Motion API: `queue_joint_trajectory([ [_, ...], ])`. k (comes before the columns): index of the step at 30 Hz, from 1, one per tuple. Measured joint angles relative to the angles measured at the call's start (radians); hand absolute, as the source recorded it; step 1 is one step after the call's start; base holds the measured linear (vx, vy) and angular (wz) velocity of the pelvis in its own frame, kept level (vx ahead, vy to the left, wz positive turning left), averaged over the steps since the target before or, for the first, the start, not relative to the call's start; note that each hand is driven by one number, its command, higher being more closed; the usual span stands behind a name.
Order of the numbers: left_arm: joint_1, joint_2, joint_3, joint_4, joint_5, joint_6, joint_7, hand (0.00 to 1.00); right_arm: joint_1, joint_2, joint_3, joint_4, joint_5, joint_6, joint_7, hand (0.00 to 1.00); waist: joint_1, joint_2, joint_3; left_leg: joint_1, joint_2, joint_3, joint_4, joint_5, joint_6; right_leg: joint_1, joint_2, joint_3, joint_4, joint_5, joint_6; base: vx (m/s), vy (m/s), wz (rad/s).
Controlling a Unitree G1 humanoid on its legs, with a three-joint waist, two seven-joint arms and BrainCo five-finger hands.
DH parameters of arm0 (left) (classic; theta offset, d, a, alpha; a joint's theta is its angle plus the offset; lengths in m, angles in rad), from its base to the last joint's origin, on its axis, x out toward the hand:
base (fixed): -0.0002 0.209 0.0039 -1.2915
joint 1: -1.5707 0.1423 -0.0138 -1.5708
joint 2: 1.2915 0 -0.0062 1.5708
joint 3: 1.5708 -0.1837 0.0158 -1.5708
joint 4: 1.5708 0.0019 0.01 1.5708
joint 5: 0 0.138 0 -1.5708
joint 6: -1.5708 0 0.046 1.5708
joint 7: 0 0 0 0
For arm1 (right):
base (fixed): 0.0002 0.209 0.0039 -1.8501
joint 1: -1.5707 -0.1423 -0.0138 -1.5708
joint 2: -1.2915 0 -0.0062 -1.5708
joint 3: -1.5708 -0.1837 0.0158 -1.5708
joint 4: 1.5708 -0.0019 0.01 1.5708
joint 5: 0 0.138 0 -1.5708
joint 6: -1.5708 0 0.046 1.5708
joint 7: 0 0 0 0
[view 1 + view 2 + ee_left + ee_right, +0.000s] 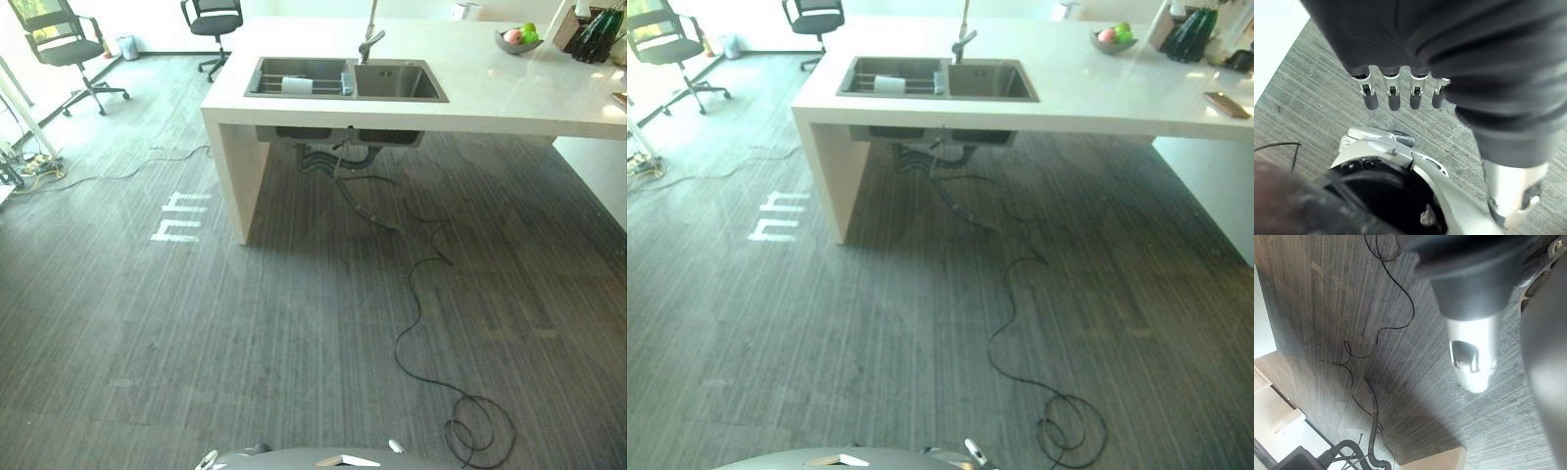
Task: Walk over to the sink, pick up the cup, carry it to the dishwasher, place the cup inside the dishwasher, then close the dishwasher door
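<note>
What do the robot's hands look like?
The left hand has a row of silver fingers with dark rounded tips under a dark ribbed cover. The right hand shows the same dark cover and a smooth silver piece with a small cut-out.

White counter holds a sunken sink and a fruit bowl.

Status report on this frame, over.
Left hand open, empty; right hand hangs over floor. White cup in left basin of steel sink, well ahead. Black office chairs far left, off the path.
</note>
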Motion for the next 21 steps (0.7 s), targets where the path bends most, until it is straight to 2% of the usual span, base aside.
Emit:
queue_joint_trajectory([
  [8, -0.006, 0.003, -0.008, 0.002, 0.047, -0.006, -0.03, 0.0, 0.002, 0.004, 0.004, -0.001, -0.014, -0.039, 0.027, 0.0, 0.0, 0.0, 0.0, -0.011, -0.002, 0.013, -0.001, -0.007, -0.001, -0.015, 0.0, 0.008, 0.006, 0.002, -0.002, 0.02, 0.009, -0.04],
  [12, -0.006, 0.004, -0.009, 0.002, 0.036, 0.001, -0.03, 0.0, 0.002, 0.004, 0.007, -0.001, -0.017, -0.036, 0.017, 0.0, -0.001, 0.0, 0.0, -0.008, -0.001, 0.013, -0.001, -0.007, -0.001, -0.018, -0.003, 0.008, 0.023, -0.007, 0.006, -0.01, 0.002, 0.0],
  [13, -0.006, 0.004, -0.011, 0.002, 0.036, 0.001, -0.03, 0.0, 0.002, 0.004, 0.007, -0.001, -0.005, -0.028, 0.012, 0.0, -0.001, 0.001, 0.001, -0.007, -0.001, 0.014, -0.001, -0.008, -0.001, -0.034, -0.008, 0.007, 0.061, -0.026, 0.004, -0.04, 0.011, 0.0],
  [14, -0.006, 0.004, -0.013, 0.002, 0.035, 0.004, -0.029, 0.0, 0.001, 0.004, 0.008, -0.003, 0.005, -0.02, 0.0, 0.0, -0.002, 0.003, 0.002, -0.007, -0.004, 0.014, -0.001, -0.015, 0.003, -0.071, -0.022, 0.006, 0.141, -0.075, 0.014, -0.05, 0.037, 0.04],
  [16, -0.016, 0.023, -0.038, -0.006, 0.035, 0.013, -0.037, 0.0, 0.002, 0.008, 0.009, -0.011, 0.02, -0.002, -0.021, 0.0, -0.008, -0.016, 0.008, -0.016, -0.042, 0.014, 0.014, -0.036, 0.027, -0.191, -0.105, 0.003, 0.406, -0.205, 0.051, -0.03, 0.059, 0.09],
  [18, -0.031, 0.026, -0.04, -0.003, 0.028, 0.016, -0.042, 0.0, -0.009, 0.006, 0.007, -0.031, 0.019, 0.004, -0.023, 0.0, -0.01, -0.02, 0.018, -0.032, -0.064, 0.022, 0.023, -0.045, 0.041, -0.277, -0.16, -0.022, 0.581, -0.22, 0.033, -0.04, 0.054, -0.13],
  [19, -0.035, 0.025, -0.041, -0.003, 0.012, 0.015, -0.042, 0.0, -0.012, 0.006, 0.006, -0.045, 0.019, 0.001, -0.021, 0.0, -0.016, -0.018, 0.032, -0.026, -0.064, 0.03, 0.023, -0.047, 0.044, -0.314, -0.183, -0.021, 0.663, -0.204, 0.015, -0.01, 0.075, -0.24],
  [20, -0.037, 0.027, -0.043, -0.004, -0.013, 0.01, -0.03, 0.0, -0.021, 0.007, 0.006, -0.044, 0.018, 0.002, -0.02, 0.0, -0.026, -0.017, 0.051, 0.001, -0.059, 0.032, 0.023, -0.047, 0.053, -0.341, -0.195, -0.019, 0.726, -0.198, 0.018, 0.05, 0.072, -0.15],
  [21, -0.039, 0.033, -0.043, -0.005, -0.053, 0.005, -0.002, 0.0, -0.021, 0.008, 0.005, -0.038, 0.017, 0.005, -0.025, 0.0, -0.032, -0.018, 0.067, 0.016, -0.054, 0.036, 0.026, -0.054, 0.06, -0.355, -0.206, -0.023, 0.754, -0.23, 0.02, 0.09, 0.019, -0.13],
])
